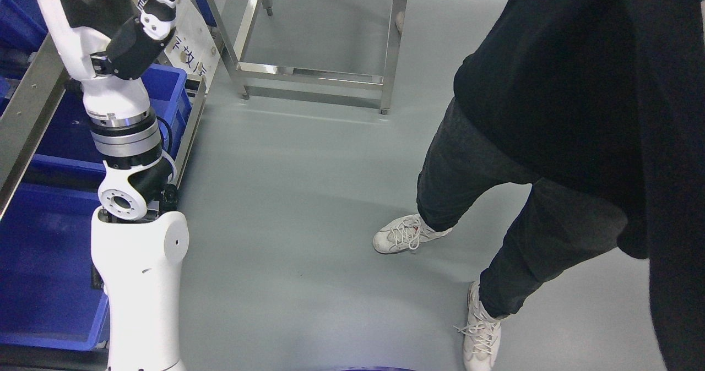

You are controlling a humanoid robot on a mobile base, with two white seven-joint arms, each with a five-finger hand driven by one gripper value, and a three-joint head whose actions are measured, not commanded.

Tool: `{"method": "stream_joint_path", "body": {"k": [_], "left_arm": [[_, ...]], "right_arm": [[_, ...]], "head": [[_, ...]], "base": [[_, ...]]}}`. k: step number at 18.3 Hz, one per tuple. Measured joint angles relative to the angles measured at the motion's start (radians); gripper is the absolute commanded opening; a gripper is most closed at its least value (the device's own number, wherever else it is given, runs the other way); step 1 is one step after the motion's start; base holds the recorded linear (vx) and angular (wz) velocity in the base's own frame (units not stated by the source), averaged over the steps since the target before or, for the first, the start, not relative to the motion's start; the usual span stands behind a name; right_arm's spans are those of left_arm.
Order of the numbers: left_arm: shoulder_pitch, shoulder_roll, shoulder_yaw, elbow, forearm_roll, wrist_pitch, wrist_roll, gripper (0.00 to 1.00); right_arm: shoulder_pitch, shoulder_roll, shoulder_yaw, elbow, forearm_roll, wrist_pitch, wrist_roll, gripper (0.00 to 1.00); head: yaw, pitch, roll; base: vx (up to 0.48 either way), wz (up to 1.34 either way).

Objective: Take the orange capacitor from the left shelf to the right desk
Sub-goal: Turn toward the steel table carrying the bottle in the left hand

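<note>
My left arm (137,261) comes up from the bottom left beside the left shelf. Its hand (118,27) is at the top left, over a blue bin (165,93), and is partly cut off by the top edge of the picture. No orange capacitor shows anywhere in the head view. I cannot see whether the hand holds anything. The right arm is out of view, and so is the top of the right desk.
Blue bins (44,261) fill the metal shelf (33,107) on the left. A steel table frame (308,76) stands at the top middle. A person in black clothes (578,112) and white shoes (405,232) stands on the grey floor (286,206) at the right.
</note>
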Motion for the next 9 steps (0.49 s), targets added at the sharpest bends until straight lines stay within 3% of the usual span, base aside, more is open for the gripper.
{"method": "stream_joint_path", "body": {"k": [9], "left_arm": [[0.004,-0.001,-0.088,0.015,0.001,0.002,-0.004,0.09]], "right_arm": [[0.0,0.0,0.0,0.0,0.0,0.0,0.0,1.0]], "head": [[0.0,0.0,0.0]], "base": [[0.21,-0.06]]}}
